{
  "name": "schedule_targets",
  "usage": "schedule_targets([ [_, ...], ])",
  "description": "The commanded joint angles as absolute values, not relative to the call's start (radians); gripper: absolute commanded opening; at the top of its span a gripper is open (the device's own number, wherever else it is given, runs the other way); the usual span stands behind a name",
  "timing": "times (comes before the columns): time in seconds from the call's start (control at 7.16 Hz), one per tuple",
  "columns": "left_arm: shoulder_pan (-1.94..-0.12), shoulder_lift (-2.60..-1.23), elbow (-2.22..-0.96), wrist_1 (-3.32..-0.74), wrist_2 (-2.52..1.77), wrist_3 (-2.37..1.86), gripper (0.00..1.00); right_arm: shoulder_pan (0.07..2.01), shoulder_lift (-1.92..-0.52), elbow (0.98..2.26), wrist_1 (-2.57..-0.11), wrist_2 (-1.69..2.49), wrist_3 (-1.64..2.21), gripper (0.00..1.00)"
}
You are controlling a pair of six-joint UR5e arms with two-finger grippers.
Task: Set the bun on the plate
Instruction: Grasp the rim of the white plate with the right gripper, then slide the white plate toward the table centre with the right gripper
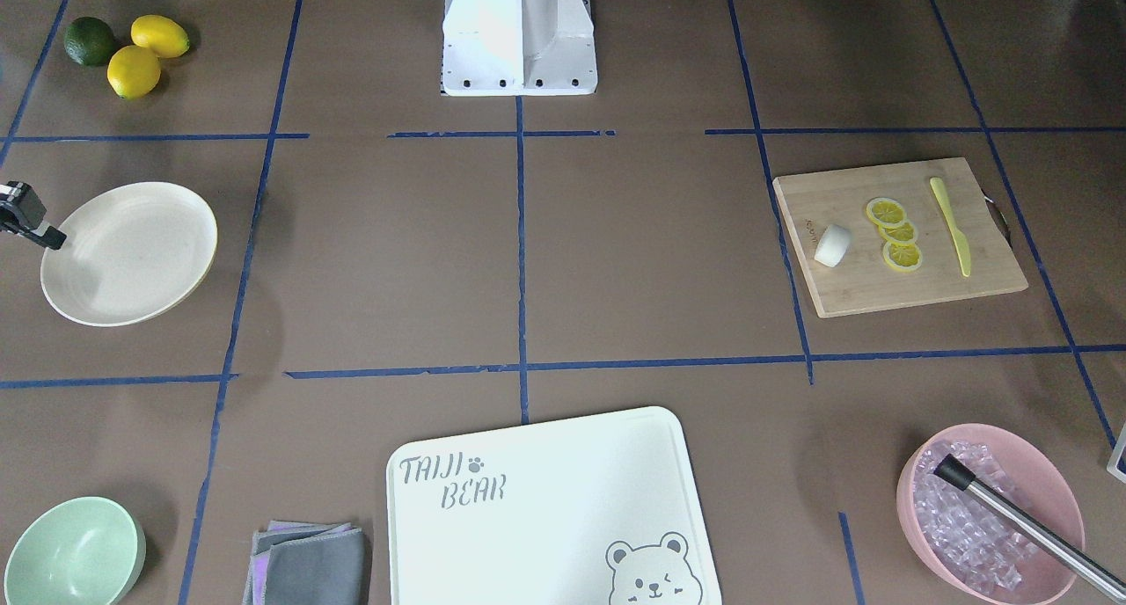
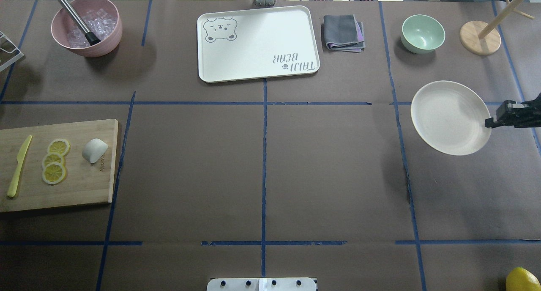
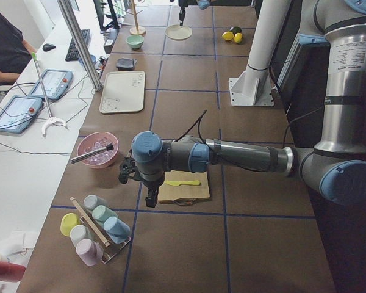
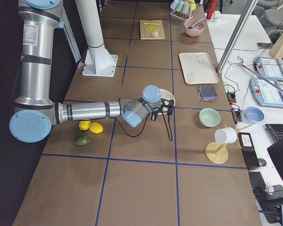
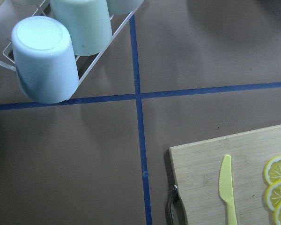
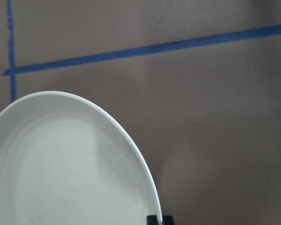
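Note:
The bun (image 1: 832, 245) (image 2: 94, 150) lies on a wooden cutting board (image 1: 915, 288) beside three lemon slices (image 2: 54, 160) and a yellow knife (image 2: 19, 166). The round cream plate (image 2: 450, 117) (image 1: 129, 253) is far across the table. It is held slightly above the surface and casts a shadow. My right gripper (image 2: 487, 122) (image 1: 54, 240) is shut on the plate's rim, and one dark fingertip (image 6: 154, 219) shows at the rim (image 6: 131, 140). My left gripper (image 3: 151, 200) hangs past the board's outer end, away from the bun. It shows only in the exterior left view, so I cannot tell its state.
A pink bowl (image 2: 86, 26) of ice holds a metal tool. A bear-printed board (image 2: 258, 43), a grey cloth (image 2: 343, 32) and a green bowl (image 2: 422, 34) line the far edge. Lemons and a lime (image 1: 127, 47) lie near the plate. A cup rack (image 5: 61, 42) stands beyond the cutting board.

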State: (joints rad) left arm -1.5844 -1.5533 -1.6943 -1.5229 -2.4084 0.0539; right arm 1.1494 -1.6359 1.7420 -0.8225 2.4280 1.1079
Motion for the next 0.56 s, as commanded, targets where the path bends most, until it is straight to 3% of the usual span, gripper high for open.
schedule_targets([
  [0.0, -1.583, -1.552, -1.695, -1.522, -2.408, 0.054, 1.0, 1.012, -1.467, 1.75, -0.822, 2.372, 1.354, 0.0],
  [0.42, -1.585, -1.552, -1.695, -1.523, -2.408, 0.057, 1.0, 0.69, -1.292, 1.738, -0.845, 2.058, 1.564, 0.0],
])
